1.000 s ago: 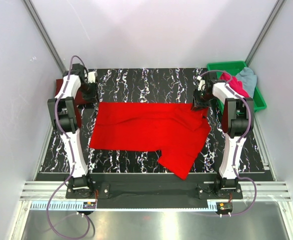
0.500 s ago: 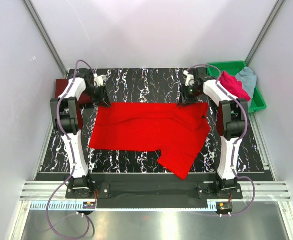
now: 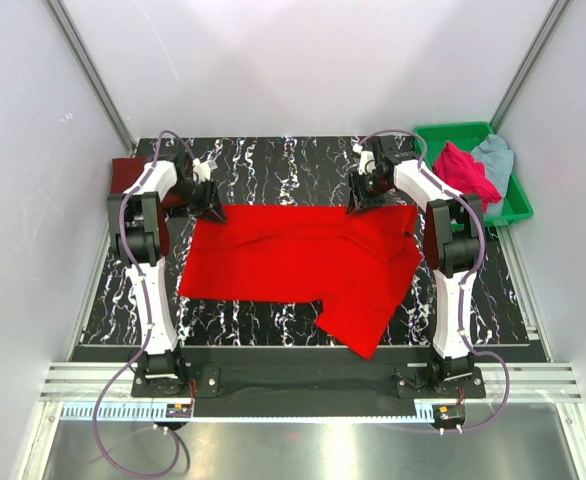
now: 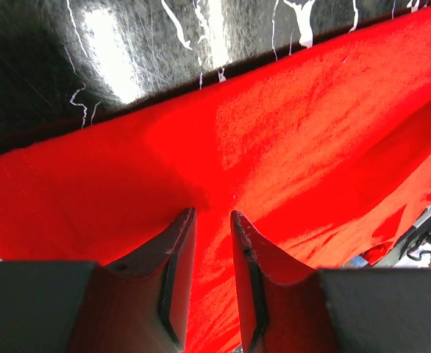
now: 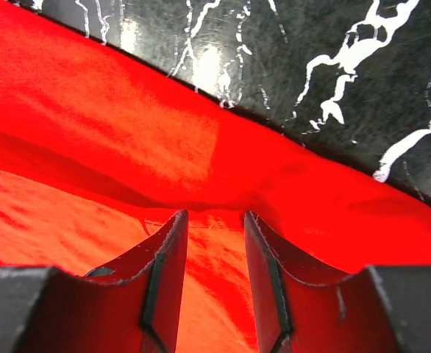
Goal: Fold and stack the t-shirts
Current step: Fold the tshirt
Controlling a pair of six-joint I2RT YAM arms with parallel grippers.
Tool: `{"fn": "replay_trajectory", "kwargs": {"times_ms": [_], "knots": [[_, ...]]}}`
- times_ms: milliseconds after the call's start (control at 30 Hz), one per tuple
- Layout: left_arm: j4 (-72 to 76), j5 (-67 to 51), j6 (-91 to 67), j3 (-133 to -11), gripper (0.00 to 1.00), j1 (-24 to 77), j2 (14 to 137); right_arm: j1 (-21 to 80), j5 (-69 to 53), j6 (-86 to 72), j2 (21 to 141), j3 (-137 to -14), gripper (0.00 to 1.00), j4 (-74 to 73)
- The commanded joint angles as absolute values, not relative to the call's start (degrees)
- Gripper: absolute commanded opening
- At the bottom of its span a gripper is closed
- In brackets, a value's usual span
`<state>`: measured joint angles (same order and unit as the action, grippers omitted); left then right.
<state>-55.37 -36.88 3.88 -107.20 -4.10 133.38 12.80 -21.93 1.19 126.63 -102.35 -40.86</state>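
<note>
The bright red t-shirt [image 3: 293, 255] lies spread on the black marbled table, with a flap hanging toward the near right. My left gripper [image 3: 213, 207] is at the shirt's far left corner. In the left wrist view it [image 4: 212, 213] is narrowly open, tips down on the red cloth [image 4: 289, 132]. My right gripper [image 3: 356, 205] is on the far edge, right of centre. In the right wrist view it [image 5: 215, 215] is narrowly open over a ridge of red cloth [image 5: 90, 110]. The dark maroon shirt [image 3: 125, 172] lies at the far left. The magenta-pink shirt [image 3: 463, 168] and the grey-blue shirt [image 3: 495, 155] lie in the tray.
A green plastic tray [image 3: 453, 130] stands at the far right corner of the table. A bare strip of marbled table [image 3: 283, 160] lies behind the red shirt. White walls close in the left, right and back.
Both grippers have moved inward along the far edge of the red shirt, the left from the maroon shirt's side, the right from the far right corner. The shirt has not moved.
</note>
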Motion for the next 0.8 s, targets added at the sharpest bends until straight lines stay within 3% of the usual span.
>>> {"fn": "replay_trajectory", "kwargs": {"times_ms": [0,267,400,533,767], "knots": [[-53.9,-36.9,2.7,-107.1,0.3,-4.1,133.4,12.8,-19.3,3.0,126.4,-104.2,0.44,-41.0],[-53.1,-33.8,1.0,-107.0,0.31,-4.0,133.9,12.8,-18.5,3.6,128.0,-104.9,0.43,-41.0],[-52.9,-34.0,0.7,-107.5,0.31,-4.0,133.9,12.8,-19.1,3.7,128.1,-104.4,0.31,-41.7],[-53.0,-34.2,0.7,-108.1,0.32,-4.0,134.0,12.8,-19.4,4.0,127.4,-103.4,0.07,-42.1],[-52.9,-35.2,0.2,-109.0,0.31,-4.0,134.6,13.1,-17.8,1.1,122.1,-102.0,0.03,-44.0]]}}
